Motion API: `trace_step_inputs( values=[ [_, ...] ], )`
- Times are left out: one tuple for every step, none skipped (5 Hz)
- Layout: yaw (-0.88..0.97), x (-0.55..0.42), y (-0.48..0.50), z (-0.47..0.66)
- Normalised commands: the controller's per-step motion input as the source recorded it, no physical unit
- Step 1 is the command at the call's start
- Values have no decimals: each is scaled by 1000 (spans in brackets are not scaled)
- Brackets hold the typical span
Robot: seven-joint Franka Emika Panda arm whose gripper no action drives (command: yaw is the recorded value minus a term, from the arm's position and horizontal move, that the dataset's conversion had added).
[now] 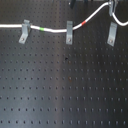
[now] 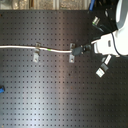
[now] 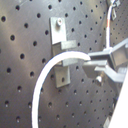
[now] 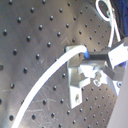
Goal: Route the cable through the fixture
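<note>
The white cable (image 1: 55,31) runs in from the first exterior view's left, passes the top of the left grey fixture (image 1: 24,32), shows its green band (image 1: 42,30), and reaches the top of the middle fixture (image 1: 69,34). Past that, its red band (image 1: 85,22) rises toward the top edge. In the second exterior view my gripper (image 2: 82,49) is shut on the cable (image 2: 55,50) near the right fixture. In the first wrist view the fingers (image 3: 97,62) pinch the cable (image 3: 47,75) beside a fixture (image 3: 61,37). I cannot tell whether the cable sits inside the slot.
A third grey fixture (image 1: 112,34) stands at the first exterior view's right, with a slack loop of cable (image 1: 119,21) hanging near it. Everything sits on a black perforated board (image 1: 65,90). A small blue object (image 2: 1,90) lies at the second exterior view's left edge.
</note>
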Motion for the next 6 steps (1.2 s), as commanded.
trace_step_inputs(
  values=[
    [0, 1, 1, 311],
    [0, 13, 114, 248],
    [111, 180, 221, -4],
    [97, 222, 145, 118],
    [0, 231, -35, 460],
    [0, 85, -116, 1]
  ],
)
